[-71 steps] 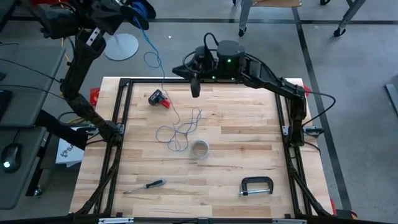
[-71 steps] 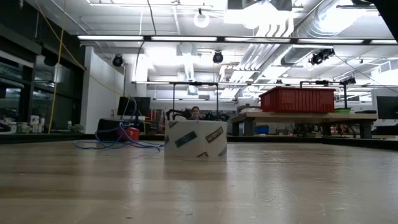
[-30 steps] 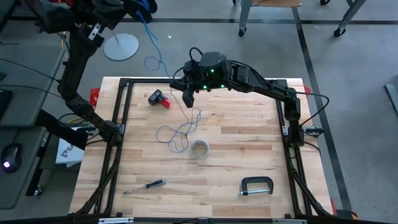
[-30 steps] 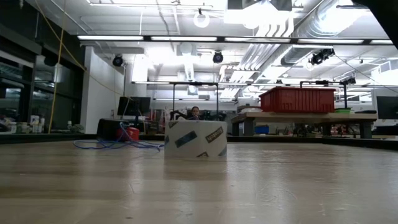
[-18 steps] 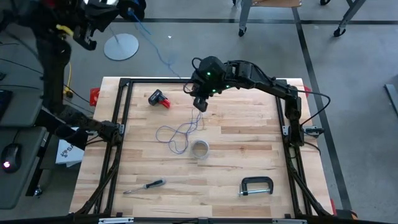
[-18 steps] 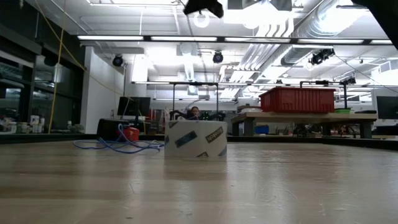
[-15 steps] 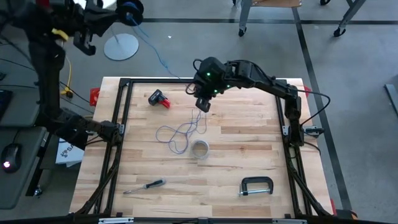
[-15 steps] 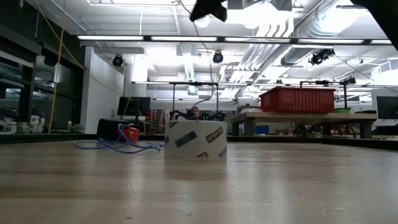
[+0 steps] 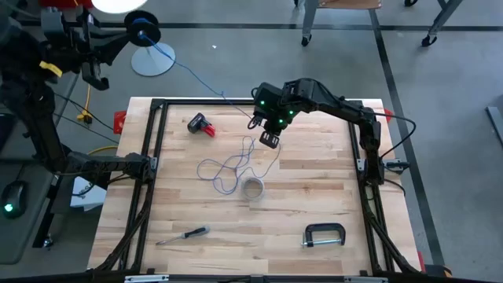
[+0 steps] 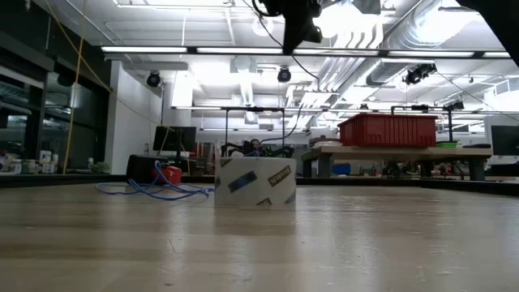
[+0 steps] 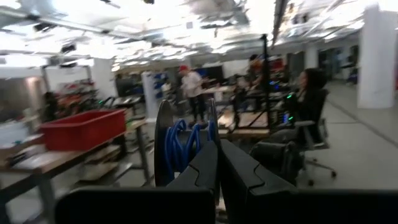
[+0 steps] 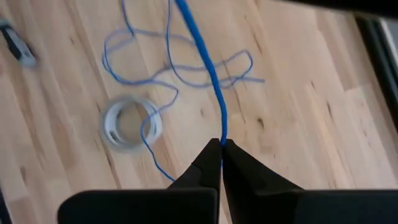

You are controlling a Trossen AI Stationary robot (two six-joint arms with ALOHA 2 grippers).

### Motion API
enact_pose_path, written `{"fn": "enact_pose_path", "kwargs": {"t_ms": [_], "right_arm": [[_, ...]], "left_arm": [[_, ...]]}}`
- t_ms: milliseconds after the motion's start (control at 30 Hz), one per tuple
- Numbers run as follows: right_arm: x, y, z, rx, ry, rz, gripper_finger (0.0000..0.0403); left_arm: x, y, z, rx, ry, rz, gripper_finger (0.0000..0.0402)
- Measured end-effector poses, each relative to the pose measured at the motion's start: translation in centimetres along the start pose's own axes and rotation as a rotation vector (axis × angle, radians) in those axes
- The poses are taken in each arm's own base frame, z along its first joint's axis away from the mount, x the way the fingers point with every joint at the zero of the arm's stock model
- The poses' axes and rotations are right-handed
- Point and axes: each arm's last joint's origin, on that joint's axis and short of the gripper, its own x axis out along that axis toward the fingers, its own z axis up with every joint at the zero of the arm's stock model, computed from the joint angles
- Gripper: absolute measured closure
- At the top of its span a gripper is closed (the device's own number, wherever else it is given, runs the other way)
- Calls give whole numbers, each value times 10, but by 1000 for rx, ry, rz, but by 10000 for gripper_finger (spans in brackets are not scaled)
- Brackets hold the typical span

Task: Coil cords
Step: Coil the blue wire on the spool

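Observation:
A thin blue cord runs taut from a small coil at my left gripper, off the table's far left corner, to my right gripper above the table's far middle. Both grippers are shut on it. Beyond the right gripper the cord drops to loose loops that lie on the wood, also seen as loops in the right wrist view and as a low heap in the low view. In the left wrist view the coil sits at the fingertips. My left gripper is shut with the coil's blue loops right at its fingertips. The fingers point about level and hide the place of contact. The coil is in the air, off the table. My right gripper pinches a single strand of the cord between its two fingertips. The fingers come from above, slanting down. The strand runs taut away toward the left gripper, and the rest hangs slack to the table.
A roll of tape stands beside the loops. A red-and-black tool lies far left, a screwdriver near left, a C-clamp near right. A black frame borders the table.
My left gripper has swung away to the left, off the table's far left corner, and turned, carrying the coil. My right gripper has gone right, nearer and down, and tipped downward with the cord. The cord between them has been drawn taut; the loops stay on the table.

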Motion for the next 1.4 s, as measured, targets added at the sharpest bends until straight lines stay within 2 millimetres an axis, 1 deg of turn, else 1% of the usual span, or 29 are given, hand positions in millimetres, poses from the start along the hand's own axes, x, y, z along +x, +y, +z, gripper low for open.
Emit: {"fn": "enact_pose_path", "kwargs": {"t_ms": [200,333,433,600,700,800,900,1000,1100,1233,1400], "right_arm": [[30,1,-6,-1,99,25,403],[48,5,-11,-15,150,59,403],[60,10,-16,-26,180,81,403],[71,21,-21,-59,214,121,403],[73,28,-26,-79,246,144,403],[73,37,-30,-110,269,173,403],[68,45,-33,-137,269,187,403],[55,49,-36,-137,240,198,403],[39,48,-40,-118,212,198,403],[24,46,-41,-76,162,194,403],[3,45,-44,-86,76,187,403]], "left_arm": [[-12,-10,-8,-24,81,49,401],[-16,-9,-25,-62,214,148,401],[-17,-9,-35,-76,277,174,401],[-16,-5,-49,-117,346,207,401],[-16,-2,-60,-113,420,275,401],[-16,2,-72,-111,494,325,401],[-16,3,-83,-139,543,331,401],[-20,1,-94,-130,621,360,401],[-26,-2,-106,-140,712,392,401],[-32,-9,-116,-145,738,400,401],[-45,-21,-126,-148,796,437,401]]}}
